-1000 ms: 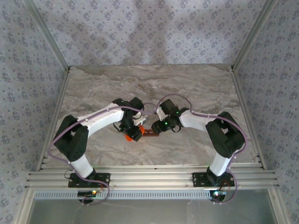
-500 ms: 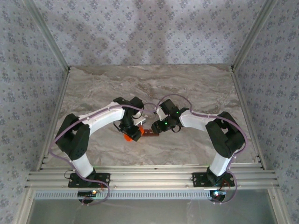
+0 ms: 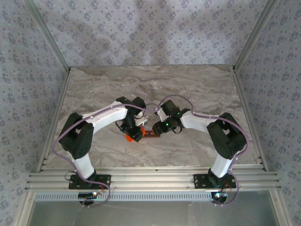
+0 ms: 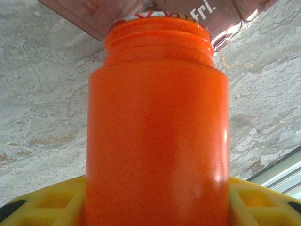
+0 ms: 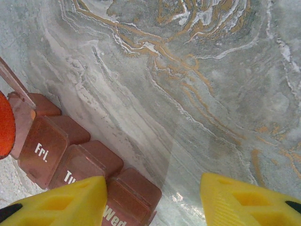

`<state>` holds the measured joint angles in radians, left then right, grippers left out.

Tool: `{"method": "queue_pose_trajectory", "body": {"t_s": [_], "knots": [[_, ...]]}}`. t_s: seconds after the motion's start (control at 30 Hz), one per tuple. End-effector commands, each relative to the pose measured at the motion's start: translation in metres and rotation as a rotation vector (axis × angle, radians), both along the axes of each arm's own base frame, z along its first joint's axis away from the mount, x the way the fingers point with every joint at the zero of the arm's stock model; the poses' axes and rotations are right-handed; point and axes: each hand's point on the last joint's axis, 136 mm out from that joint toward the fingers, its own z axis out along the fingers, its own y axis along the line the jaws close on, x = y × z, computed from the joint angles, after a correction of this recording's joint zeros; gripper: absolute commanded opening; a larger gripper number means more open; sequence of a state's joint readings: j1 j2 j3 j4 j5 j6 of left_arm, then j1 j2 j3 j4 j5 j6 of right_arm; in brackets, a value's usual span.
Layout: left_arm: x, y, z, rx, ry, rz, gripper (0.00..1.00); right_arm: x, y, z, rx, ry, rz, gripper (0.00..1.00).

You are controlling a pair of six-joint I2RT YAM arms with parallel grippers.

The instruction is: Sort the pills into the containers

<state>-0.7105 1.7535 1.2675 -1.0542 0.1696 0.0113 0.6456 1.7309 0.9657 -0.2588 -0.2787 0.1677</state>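
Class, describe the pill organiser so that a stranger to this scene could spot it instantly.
Start at the grey marble table, near its middle. Beside the orange bottle lies the pill organiser, a flat strip of joined square cells. Unlike its neighbours, it is dark red-brown with white day names.

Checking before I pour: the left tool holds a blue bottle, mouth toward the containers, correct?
Not quite: the bottle is orange, not blue. The left wrist view shows the left tool holding it, mouth toward the containers.
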Motion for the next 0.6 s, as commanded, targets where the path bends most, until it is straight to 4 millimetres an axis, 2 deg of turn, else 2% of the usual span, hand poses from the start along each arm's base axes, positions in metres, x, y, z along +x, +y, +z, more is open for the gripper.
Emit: {"method": "queue_pose_trajectory", "body": {"t_s": [0.0, 0.23, 0.57], "knots": [[-0.002, 0.002, 0.003, -0.001, 0.016, -0.007, 0.0, -0.005, -0.011, -0.019, -0.064, 0.053, -0.024, 0.57], [-0.002, 0.001, 0.004, -0.053, -0.039, 0.011, 0.0, -0.005, -0.012, -0.02, -0.065, 0.055, -0.024, 0.57], [0.001, -0.014, 0.019, -0.249, -0.179, 0.02, 0.0, -0.005, -0.012, -0.021, -0.065, 0.057, -0.026, 0.57]]}}
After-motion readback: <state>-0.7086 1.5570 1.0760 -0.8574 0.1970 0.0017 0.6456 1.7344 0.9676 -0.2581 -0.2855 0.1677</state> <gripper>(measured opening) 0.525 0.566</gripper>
